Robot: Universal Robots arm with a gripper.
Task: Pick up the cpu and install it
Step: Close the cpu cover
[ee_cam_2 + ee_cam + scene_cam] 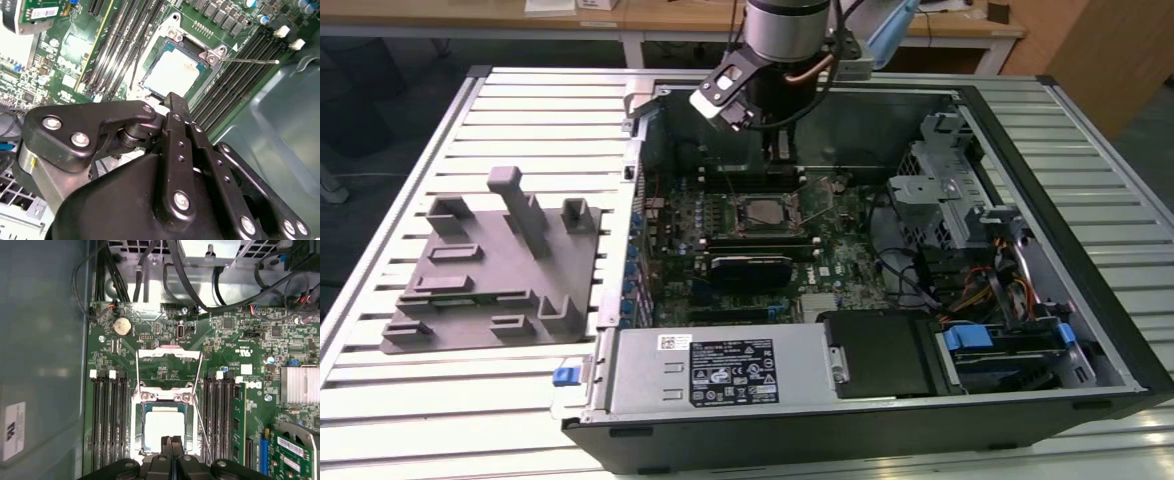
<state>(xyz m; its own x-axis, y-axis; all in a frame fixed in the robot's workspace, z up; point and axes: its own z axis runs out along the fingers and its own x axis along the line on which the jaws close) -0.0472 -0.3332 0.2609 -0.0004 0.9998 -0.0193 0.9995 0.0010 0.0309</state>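
Slatted metal table (454, 400) holds an open case (854, 425); inside, my gripper (172, 441) hangs over the cpu (162, 425) lying in its socket (163, 398), my jaws pressed together.

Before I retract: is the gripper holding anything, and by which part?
Nothing is held. The gripper is shut, empty, over the cpu, which lies in the socket.

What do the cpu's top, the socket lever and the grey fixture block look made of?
The cpu: pale matt silver top with soft glare, likely metal. The socket lever: thin bright straight rod, probably steel wire. The grey fixture block: uniform dull grey, no shine, apparently plastic.
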